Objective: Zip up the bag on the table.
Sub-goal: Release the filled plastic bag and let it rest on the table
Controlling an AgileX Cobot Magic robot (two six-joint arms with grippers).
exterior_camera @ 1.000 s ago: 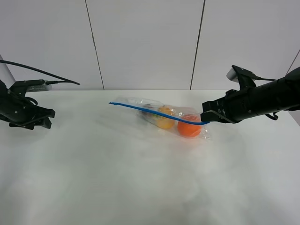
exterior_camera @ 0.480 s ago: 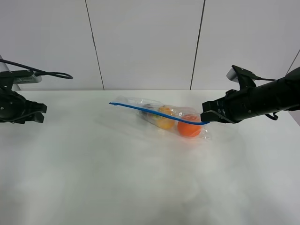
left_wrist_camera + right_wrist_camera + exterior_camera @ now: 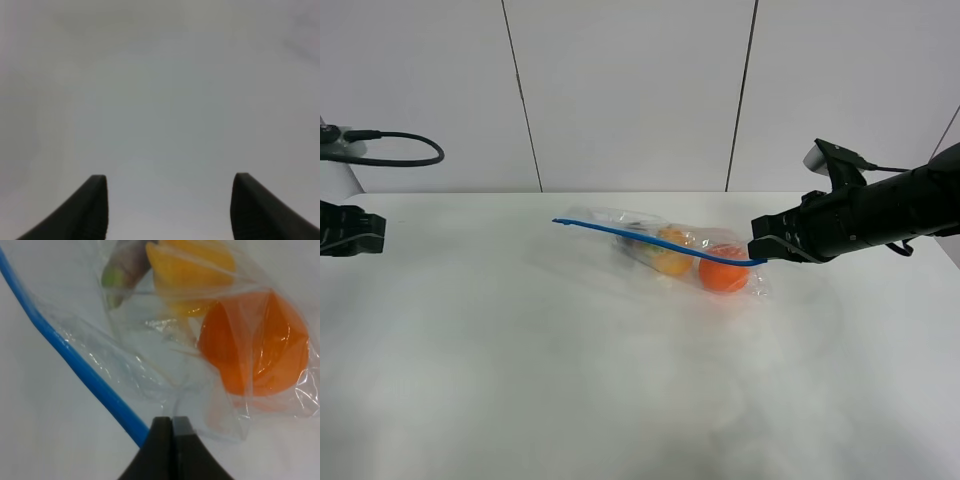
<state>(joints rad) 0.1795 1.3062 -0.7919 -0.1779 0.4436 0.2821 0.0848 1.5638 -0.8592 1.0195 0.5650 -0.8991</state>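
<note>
The bag [image 3: 665, 248] is pinched by right fingers [image 3: 161, 440] (left fingers [image 3: 95, 205] spread).

Clear, glossy bag [image 3: 650, 228], its plastic crinkled with white highlights and edged by a single bright blue zipper strip [image 3: 610, 230]. Seen through the plastic are an orange ball [image 3: 723, 271], a yellow piece [image 3: 670, 258] and a dull purple piece tipped with green [image 3: 125, 265]. Table [image 3: 570, 380]: plain white, no pattern. Wall [image 3: 630, 90]: pale grey-white panels divided by thin dark seams. Right gripper [image 3: 171, 424] and left gripper [image 3: 170, 177]: matt black, as is the cable [image 3: 405, 161] looping at the left.
</note>
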